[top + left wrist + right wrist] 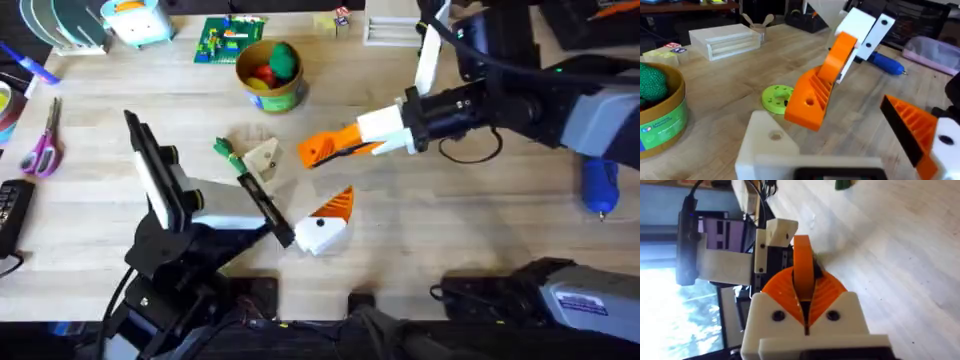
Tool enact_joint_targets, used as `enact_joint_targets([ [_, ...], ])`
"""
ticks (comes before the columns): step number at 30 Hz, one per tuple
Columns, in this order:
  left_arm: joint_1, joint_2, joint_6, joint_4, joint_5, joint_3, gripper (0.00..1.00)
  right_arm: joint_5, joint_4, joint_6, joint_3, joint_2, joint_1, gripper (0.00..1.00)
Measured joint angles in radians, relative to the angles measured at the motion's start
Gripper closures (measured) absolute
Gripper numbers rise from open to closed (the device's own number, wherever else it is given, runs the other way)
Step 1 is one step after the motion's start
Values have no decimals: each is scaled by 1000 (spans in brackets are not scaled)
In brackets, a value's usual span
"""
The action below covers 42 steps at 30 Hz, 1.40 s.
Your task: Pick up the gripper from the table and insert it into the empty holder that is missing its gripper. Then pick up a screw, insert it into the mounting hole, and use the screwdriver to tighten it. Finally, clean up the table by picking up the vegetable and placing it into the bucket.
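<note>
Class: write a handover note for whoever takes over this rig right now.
Right gripper: shut on the gripper, held above the table near the empty holder.
Left gripper: open, holding nothing.
Done: gripper picked up.
Left: insert it, fit the screw, tighten with the screwdriver, move the vegetable from the table into the bucket.

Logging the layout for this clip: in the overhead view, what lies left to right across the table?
Pink scissors → small dark-green vegetable → bucket → orange gripper piece, held in the right pincer → blue screwdriver.
</note>
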Motion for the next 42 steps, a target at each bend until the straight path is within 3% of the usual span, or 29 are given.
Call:
enact_joint_targets([
  [7,0,0,0,0,0,0,8,-167,77,64,0,105,0,991],
  [15,0,0,0,0,0,0,8,-264,231,181,0,190,3,991],
  [42,2,0,-15,-2,-34,0,8,-262,460,367,-1,277,92,992],
])
